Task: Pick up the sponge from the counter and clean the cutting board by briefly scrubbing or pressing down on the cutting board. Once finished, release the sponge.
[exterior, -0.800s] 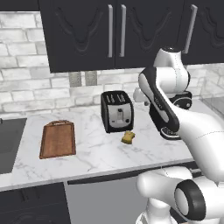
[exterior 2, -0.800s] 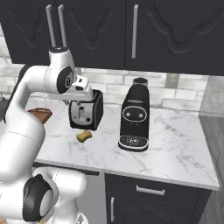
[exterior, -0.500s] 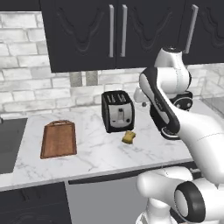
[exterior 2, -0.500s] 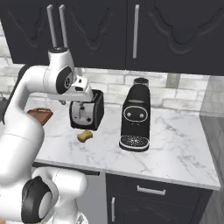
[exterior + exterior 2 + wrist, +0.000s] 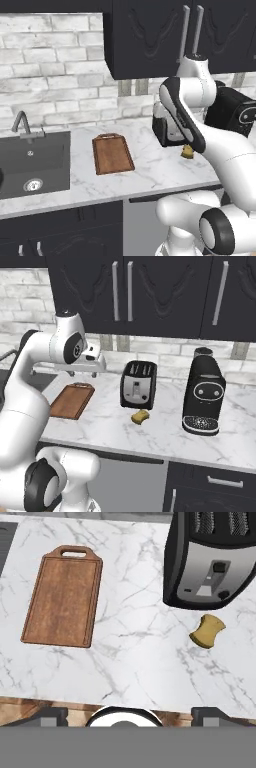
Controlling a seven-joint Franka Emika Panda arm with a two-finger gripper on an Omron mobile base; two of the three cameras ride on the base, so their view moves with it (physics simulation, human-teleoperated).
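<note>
the sponge [image 5: 207, 631] lies on the counter [image 5: 140, 647] just in front of the toaster [image 5: 215, 559], apart from it. the board [image 5: 62, 594] lies well off to the sponge's left, bare. the gripper [image 5: 82, 372] hangs above the counter holding nothing; its fingers seem spread, though little of them shows.

The counter [image 5: 140, 657] bears the cutting board [image 5: 62, 602]; the toaster [image 5: 212, 559]; the sponge [image 5: 207, 631]; a coffee machine [image 5: 202, 398].
</note>
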